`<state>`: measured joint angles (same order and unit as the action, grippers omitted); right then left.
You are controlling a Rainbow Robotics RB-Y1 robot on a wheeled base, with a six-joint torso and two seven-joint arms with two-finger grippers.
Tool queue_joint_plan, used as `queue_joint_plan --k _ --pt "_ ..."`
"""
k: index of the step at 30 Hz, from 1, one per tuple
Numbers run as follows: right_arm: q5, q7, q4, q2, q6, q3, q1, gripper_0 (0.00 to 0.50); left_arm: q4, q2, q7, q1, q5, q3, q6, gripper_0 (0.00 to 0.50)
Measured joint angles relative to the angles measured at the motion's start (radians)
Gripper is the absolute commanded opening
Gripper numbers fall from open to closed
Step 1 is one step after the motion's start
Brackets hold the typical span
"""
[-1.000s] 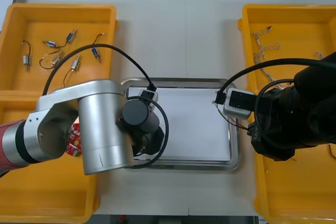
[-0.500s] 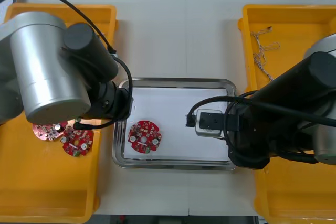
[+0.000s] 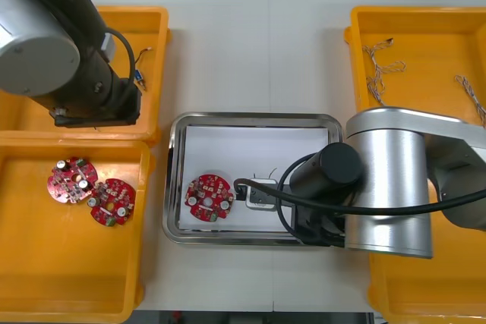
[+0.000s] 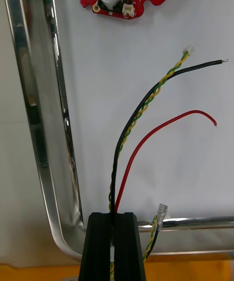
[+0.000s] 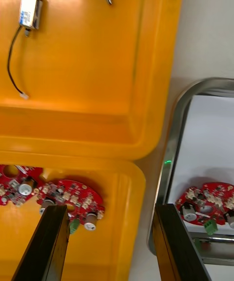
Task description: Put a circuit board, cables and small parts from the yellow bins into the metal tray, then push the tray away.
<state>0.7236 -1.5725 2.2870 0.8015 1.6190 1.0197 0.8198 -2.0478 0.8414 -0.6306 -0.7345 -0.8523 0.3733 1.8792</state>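
Cables (image 4: 119, 164) sit clamped in right tool (image 4: 113, 216) over metal tray (image 4: 29, 90); left tool (image 5: 109, 209) hangs spread above yellow bins (image 5: 97, 66).

Board's down: the circuit board (image 3: 209, 197) now lies in the metal tray (image 3: 254, 117), and the left gripper (image 5: 109, 212) has pulled back, fingers apart, over the left yellow bins (image 3: 152, 32). The right gripper (image 4: 114, 217) has swung in beside the board, pinching cables (image 4: 141, 130).

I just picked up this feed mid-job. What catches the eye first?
The right gripper, shut on a bundle of cables, holds them over the white floor of the tray, beside the red circuit board lying there. The left gripper hangs open over the left bins, where two more boards lie in the near one.
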Motion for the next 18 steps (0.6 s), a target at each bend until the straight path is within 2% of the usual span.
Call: queue_joint_plan --k 6,11,18 --pt "-0.022 0.0 -0.108 -0.027 -0.073 0.057 0.002 0.0 0.096 0.0 -0.119 0.0 0.0 -0.091 0.02 0.5" --pt "-0.026 0.0 -0.176 -0.045 -0.127 0.083 0.002 0.0 0.17 0.0 -0.136 0.0 0.024 -0.14 0.011 0.5" --pt "-0.027 0.0 -0.238 -0.057 -0.198 0.105 0.002 0.0 0.283 0.014 -0.138 0.0 0.037 -0.145 -0.096 0.5"
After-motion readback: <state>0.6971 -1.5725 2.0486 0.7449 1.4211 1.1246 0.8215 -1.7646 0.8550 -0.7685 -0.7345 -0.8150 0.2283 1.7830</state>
